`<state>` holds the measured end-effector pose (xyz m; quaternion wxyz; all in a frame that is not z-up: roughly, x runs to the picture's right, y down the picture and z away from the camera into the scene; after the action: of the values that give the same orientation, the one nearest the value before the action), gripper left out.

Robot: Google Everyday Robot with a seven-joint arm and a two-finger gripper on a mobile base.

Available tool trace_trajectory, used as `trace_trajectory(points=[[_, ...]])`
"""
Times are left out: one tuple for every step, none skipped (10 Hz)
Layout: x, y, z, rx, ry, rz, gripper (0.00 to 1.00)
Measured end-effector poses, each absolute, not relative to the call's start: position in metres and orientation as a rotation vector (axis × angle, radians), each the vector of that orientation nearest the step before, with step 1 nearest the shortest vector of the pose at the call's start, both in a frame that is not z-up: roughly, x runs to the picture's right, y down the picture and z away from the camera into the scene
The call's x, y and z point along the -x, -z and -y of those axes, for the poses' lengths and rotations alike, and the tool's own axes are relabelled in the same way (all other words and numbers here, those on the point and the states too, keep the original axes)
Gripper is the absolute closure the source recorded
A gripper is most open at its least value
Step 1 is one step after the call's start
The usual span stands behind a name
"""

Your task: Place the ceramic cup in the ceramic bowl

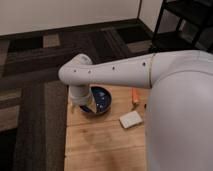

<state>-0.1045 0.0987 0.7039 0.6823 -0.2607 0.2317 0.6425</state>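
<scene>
The dark-blue ceramic bowl [101,100] sits on the wooden table [100,145] near its far left corner. My white arm reaches across from the right and bends down at the bowl's left rim. The gripper [86,106] is well above that left rim, partly hidden under the arm's elbow. The white ceramic cup does not show; the arm covers the space left of the bowl.
A flat white rectangular block [131,119] lies right of the bowl. An orange object [135,95] lies at the far edge beside my arm. Dark patterned carpet surrounds the table. A black shelf unit [185,25] stands at the back right.
</scene>
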Motion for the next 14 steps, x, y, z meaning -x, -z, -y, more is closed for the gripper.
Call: trace_trajectory(points=[[0.104, -0.704, -0.099, 0.585, -1.442, -0.52, 0.35], [0.103, -0.703, -0.098, 0.585, -1.444, -0.52, 0.35], [0.1, -0.702, -0.096, 0.581, -1.45, -0.521, 0.35], [0.097, -0.699, -0.093, 0.574, -1.457, -0.517, 0.35], [0.094, -0.697, -0.091, 0.567, -1.464, -0.515, 0.35], [0.089, -0.695, -0.086, 0.559, -1.474, -0.512, 0.35], [0.083, -0.693, -0.082, 0.553, -1.483, -0.51, 0.35], [0.079, -0.691, -0.08, 0.554, -1.484, -0.51, 0.35], [0.072, -0.689, -0.076, 0.555, -1.483, -0.511, 0.35], [0.063, -0.688, -0.072, 0.556, -1.483, -0.515, 0.35], [0.052, -0.688, -0.069, 0.558, -1.484, -0.521, 0.35], [0.038, -0.689, -0.064, 0.56, -1.487, -0.529, 0.35], [0.022, -0.69, -0.059, 0.56, -1.489, -0.539, 0.35], [0.01, -0.691, -0.054, 0.557, -1.489, -0.548, 0.35]])
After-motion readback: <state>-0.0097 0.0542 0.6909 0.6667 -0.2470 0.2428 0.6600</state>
